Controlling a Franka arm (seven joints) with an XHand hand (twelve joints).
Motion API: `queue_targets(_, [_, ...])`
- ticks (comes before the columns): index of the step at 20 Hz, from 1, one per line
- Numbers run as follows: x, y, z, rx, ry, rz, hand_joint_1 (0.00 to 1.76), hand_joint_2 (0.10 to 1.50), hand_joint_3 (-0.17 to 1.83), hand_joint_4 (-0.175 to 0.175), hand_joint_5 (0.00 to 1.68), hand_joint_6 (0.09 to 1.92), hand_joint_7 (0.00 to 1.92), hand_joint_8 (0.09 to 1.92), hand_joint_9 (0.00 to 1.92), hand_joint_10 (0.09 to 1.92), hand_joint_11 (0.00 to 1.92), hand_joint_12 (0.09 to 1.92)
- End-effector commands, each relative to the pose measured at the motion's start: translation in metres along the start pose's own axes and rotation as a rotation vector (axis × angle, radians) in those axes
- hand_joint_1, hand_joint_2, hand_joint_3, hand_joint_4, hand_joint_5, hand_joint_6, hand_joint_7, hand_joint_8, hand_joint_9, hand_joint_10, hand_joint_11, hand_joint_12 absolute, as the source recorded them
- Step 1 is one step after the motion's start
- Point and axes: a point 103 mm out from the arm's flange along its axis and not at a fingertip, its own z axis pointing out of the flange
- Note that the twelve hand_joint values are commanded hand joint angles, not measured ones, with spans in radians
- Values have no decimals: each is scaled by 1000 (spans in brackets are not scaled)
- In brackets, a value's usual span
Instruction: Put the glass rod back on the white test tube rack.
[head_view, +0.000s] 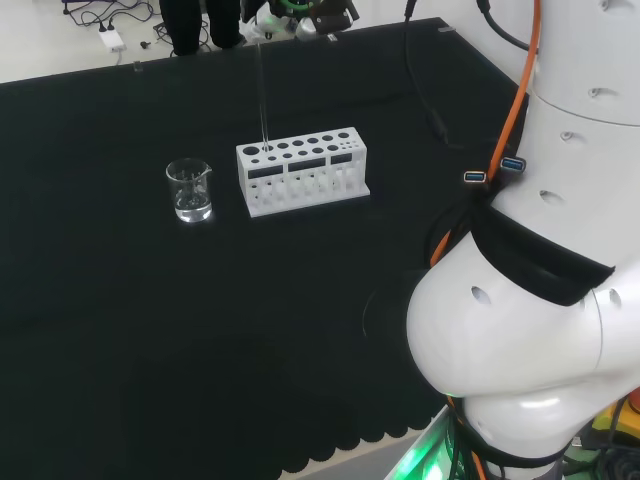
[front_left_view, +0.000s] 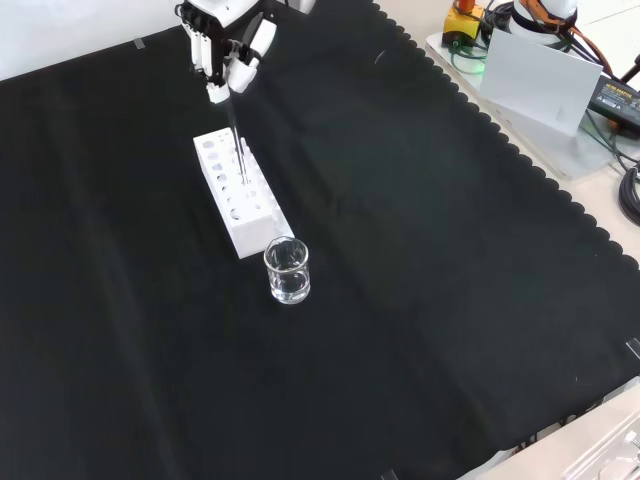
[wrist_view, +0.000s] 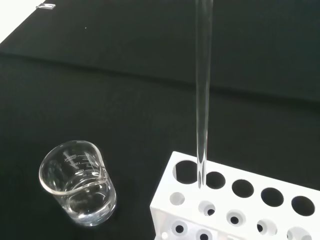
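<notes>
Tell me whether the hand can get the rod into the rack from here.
Probably yes: the hand holds the rod upright, its tip beside a corner hole of the rack; nothing blocks it.

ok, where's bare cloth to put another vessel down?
Front view: wide bare black cloth right of and nearer than the white test tube rack and small clear glass beaker. Crowded: rack's far end, where the hand holds the glass rod upright.
</notes>
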Motion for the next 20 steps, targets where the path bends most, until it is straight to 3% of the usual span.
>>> queue_targets(1, [1, 1, 3, 1, 15, 15, 1305, 1117, -175, -175, 1319, 118, 1154, 1057, 1732, 754, 1705, 618])
queue_targets(8, [-20, -17, -12, -20, -10, 24, 1305, 1117, -175, -175, 1319, 118, 1154, 1058, 1732, 755, 1706, 618])
queue_targets(20, [-11, -15, -11, -17, -6, 24, 1305, 1117, -175, -175, 1319, 118, 1154, 1058, 1732, 755, 1706, 617])
